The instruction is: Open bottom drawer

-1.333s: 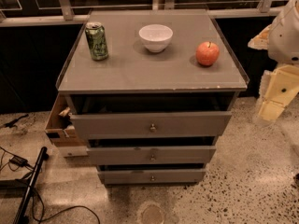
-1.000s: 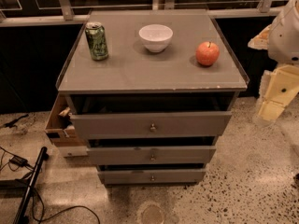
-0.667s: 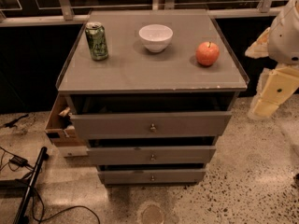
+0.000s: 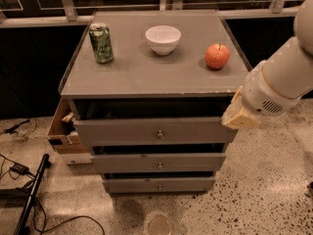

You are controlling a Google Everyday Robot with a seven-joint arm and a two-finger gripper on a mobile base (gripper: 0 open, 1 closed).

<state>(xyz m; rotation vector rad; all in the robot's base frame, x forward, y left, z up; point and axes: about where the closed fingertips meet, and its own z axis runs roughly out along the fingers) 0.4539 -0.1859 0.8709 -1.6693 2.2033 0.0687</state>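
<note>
On the speckled floor [image 4: 274, 190] stands a grey cabinet [image 4: 146, 77]. The bottom drawer [image 4: 132, 185] appears shut, its knob [image 4: 159, 186] facing forward. The gripper [image 4: 239, 115] hangs beside the top drawer [image 4: 122, 131], apparently staging a descent; it is partly open and closing.

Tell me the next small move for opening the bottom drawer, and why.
Probably lower the gripper and bring it in toward the round knob on the bottom drawer. The gripper hangs by the end of the top drawer front, two drawers above that knob and off to its side.
</note>
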